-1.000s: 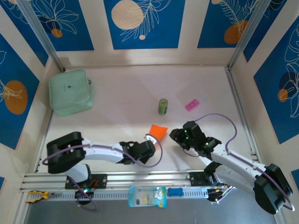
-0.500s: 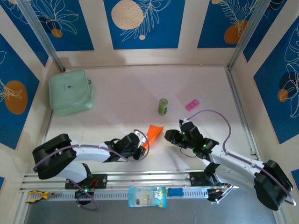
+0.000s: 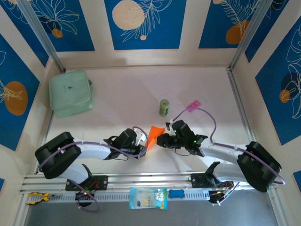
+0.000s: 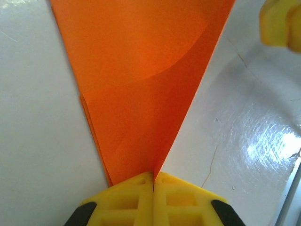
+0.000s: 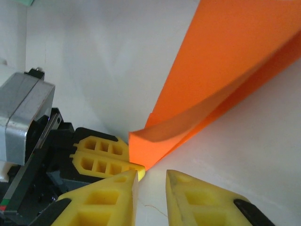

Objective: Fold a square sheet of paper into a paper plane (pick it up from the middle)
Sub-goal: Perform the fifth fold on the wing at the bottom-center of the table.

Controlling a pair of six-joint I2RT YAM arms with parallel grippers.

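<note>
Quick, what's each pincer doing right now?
Left pincer: closed on the orange paper.
Right pincer: slightly open at the paper's corner, holding nothing.

Our two arms look like twins. The left arm (image 3: 94, 150) and the right arm (image 3: 223, 151) both have glossy white links, with chunky black housings at the shoulder and wrist joints. A thin purple cable (image 3: 207, 116) runs in loose loops along each one. We can see small green lights (image 3: 188, 137) glowing on the right wrist housing. The jaws are bright yellow plastic with square, waffle-like cutouts and black mounts behind them. The left one also has a brushed silver-grey motor block (image 5: 22, 115) with a small screw on top.
</note>
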